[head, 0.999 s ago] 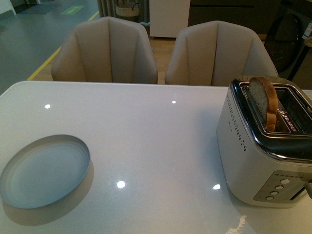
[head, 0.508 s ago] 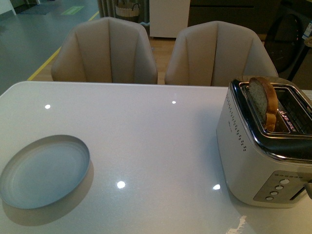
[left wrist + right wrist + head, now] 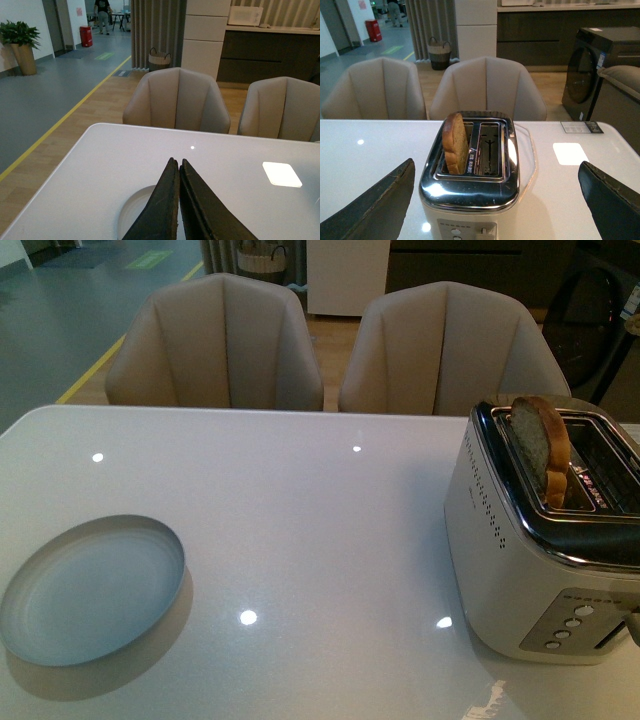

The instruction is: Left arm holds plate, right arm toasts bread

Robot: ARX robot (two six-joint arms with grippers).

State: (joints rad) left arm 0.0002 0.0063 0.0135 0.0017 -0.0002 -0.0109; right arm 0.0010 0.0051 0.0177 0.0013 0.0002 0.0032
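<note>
My left gripper [image 3: 177, 167] hangs above the white tabletop [image 3: 300, 520] with its two dark fingers pressed together, tips meeting and nothing between them; under them in the left wrist view I see part of the plate [image 3: 132, 212], pale and round, lying flat on the tabletop and not touched by the fingers. From the front view the plate [image 3: 92, 590] sits near the left front part of the tabletop, empty, well apart from the toaster [image 3: 545, 540], which stands at the right side. My right gripper [image 3: 495, 200] is spread wide, one dark finger at each lower corner of the right wrist view, the toaster [image 3: 472, 175] lying between and beyond them, and it has hold of nothing. The bread [image 3: 455, 142] stands upright in one of the toaster's two slots, its rounded top and tan crust rising above the chrome top; the other slot beside it is open. In the front view the bread [image 3: 540, 445] stands in the slot on the side nearer the plate. On the toaster's front face I see a column of small buttons [image 3: 565, 625]. Two beige chairs [image 3: 215, 345] stand behind the far edge of the tabletop.
</note>
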